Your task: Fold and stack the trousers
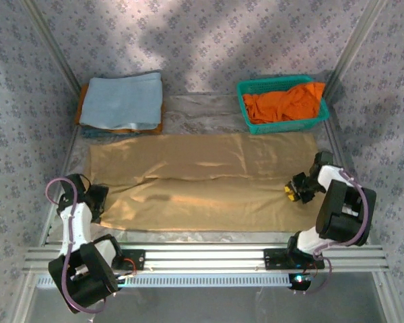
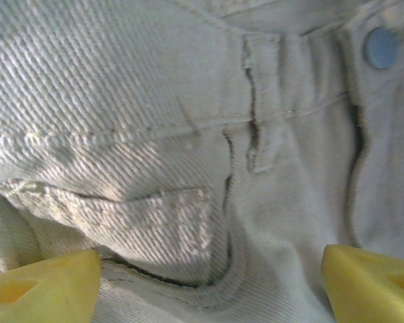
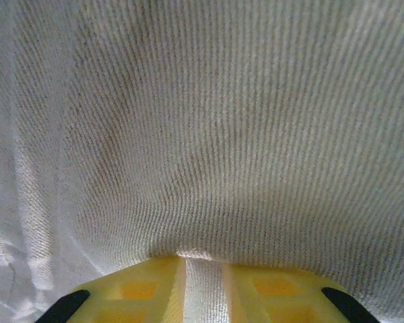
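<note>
1. Tan cloth covers the middle of the table [image 1: 209, 111]. The trousers [image 1: 202, 182] lie spread flat and lengthwise, with the waist at the left and the leg ends at the right. A long soft crease runs along the middle.
2. The left gripper [image 1: 97, 202] sits low over the left end of the trousers. In the left wrist view its yellow fingers [image 2: 47, 289] stand far apart at the bottom corners, released, with nothing between them but the cloth below.
3. That same view shows the waistband close up, with a belt loop [image 2: 256, 121], a pale blue button [image 2: 380, 47] at the upper right and a pocket opening [image 2: 155, 202].
4. The right gripper [image 1: 297, 188] rests on the right end of the trousers, near the leg ends. In the right wrist view the gripper [image 3: 202, 286] has its yellow fingers drawn close together. The cloth lies below them, with a narrow gap between them, so it is not grasping the trousers.
5. A folded light blue cloth [image 1: 121, 99] lies at the back left, just beyond the far edge of the trousers.
6. A green basket [image 1: 289, 125] stands at the back right and holds an orange garment [image 1: 286, 104].
</note>
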`<control>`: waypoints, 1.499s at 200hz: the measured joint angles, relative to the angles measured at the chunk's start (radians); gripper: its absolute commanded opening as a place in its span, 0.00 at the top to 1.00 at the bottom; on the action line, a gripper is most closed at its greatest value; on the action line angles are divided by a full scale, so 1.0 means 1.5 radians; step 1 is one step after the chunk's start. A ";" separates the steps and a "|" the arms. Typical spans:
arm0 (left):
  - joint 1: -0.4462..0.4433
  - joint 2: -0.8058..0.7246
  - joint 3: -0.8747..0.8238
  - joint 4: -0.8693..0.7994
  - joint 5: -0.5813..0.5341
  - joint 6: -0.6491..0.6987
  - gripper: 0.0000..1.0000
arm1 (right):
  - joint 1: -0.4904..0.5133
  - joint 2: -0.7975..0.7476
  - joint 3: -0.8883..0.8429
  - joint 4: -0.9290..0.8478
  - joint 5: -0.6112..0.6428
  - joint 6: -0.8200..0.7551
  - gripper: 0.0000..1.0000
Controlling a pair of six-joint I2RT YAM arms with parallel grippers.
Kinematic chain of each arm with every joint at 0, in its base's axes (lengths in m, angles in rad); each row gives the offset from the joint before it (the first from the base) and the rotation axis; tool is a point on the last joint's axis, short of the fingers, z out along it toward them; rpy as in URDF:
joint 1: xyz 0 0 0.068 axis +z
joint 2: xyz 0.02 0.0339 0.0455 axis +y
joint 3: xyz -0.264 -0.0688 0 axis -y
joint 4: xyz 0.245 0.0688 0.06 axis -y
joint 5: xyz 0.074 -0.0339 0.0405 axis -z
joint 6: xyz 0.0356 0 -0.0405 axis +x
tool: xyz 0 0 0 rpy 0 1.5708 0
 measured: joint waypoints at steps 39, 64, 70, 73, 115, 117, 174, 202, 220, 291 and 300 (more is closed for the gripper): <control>0.000 -0.017 0.019 -0.045 -0.016 0.015 0.15 | 0.046 -0.014 0.009 0.007 -0.001 -0.005 0.69; 0.001 -0.038 0.060 -0.099 -0.048 0.020 0.14 | 0.096 -0.067 0.022 -0.014 -0.008 -0.013 0.68; 0.001 -0.041 0.069 -0.109 -0.056 0.020 0.14 | 0.108 -0.080 0.027 -0.018 -0.009 -0.016 0.68; 0.001 -0.042 0.073 -0.114 -0.062 0.020 0.13 | 0.114 -0.086 0.029 -0.019 -0.010 -0.017 0.68; 0.006 -0.019 0.080 -0.150 -0.126 0.024 0.20 | 0.170 -0.131 0.040 -0.029 -0.039 -0.025 0.68; 0.007 -0.017 0.079 -0.151 -0.128 0.022 0.21 | 0.171 -0.132 0.040 -0.029 -0.041 -0.025 0.68; 0.010 0.004 0.022 -0.130 -0.142 0.009 0.28 | 0.186 -0.146 0.025 -0.033 -0.077 -0.036 0.67; 0.010 0.018 -0.005 -0.093 -0.143 0.004 0.29 | 0.178 -0.158 0.016 -0.040 -0.082 -0.043 0.66; 0.010 0.037 -0.011 -0.081 -0.155 0.004 0.37 | 0.165 -0.169 0.013 -0.048 -0.082 -0.046 0.65; 0.023 -0.005 -0.004 -0.098 -0.146 0.003 0.84 | 0.134 -0.260 0.015 -0.122 -0.080 -0.045 0.64; 0.023 -0.030 -0.001 -0.102 -0.137 0.009 0.88 | 0.133 -0.278 0.016 -0.136 -0.076 -0.040 0.64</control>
